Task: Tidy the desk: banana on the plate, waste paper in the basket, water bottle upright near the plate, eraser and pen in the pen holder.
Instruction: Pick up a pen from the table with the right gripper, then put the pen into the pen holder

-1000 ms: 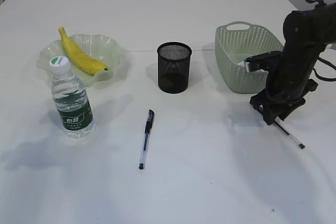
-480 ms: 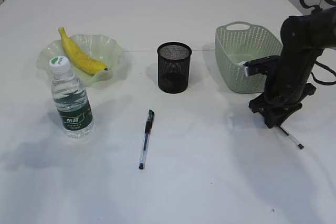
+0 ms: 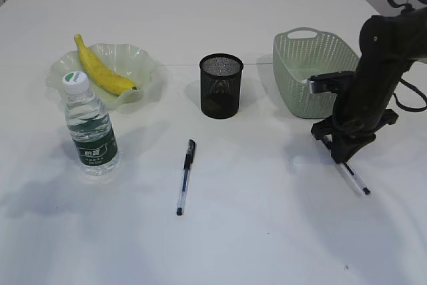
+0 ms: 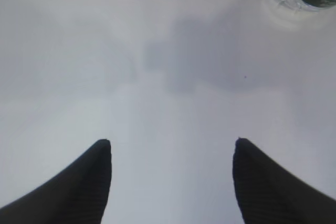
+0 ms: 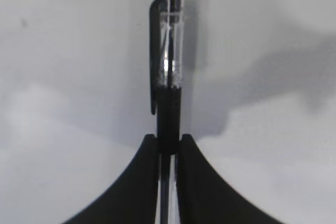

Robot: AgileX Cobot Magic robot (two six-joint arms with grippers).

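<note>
White desk [image 3: 253, 231], right claw [image 5: 168, 142] clamped on a pen [image 5: 169, 77], left claw [image 4: 170, 153] spread wide, empty

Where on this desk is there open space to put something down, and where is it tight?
Bare patches: the white tabletop in front of the blue-black pen, the strip behind the black mesh pen holder, and between it and the sage-green perforated basket. Crowded: the clear water bottle beside the scalloped green plate with the banana, and around the right gripper.

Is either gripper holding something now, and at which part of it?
The right gripper is shut on a pen, gripping the barrel just below its cap. The left gripper is open and holds nothing.
</note>
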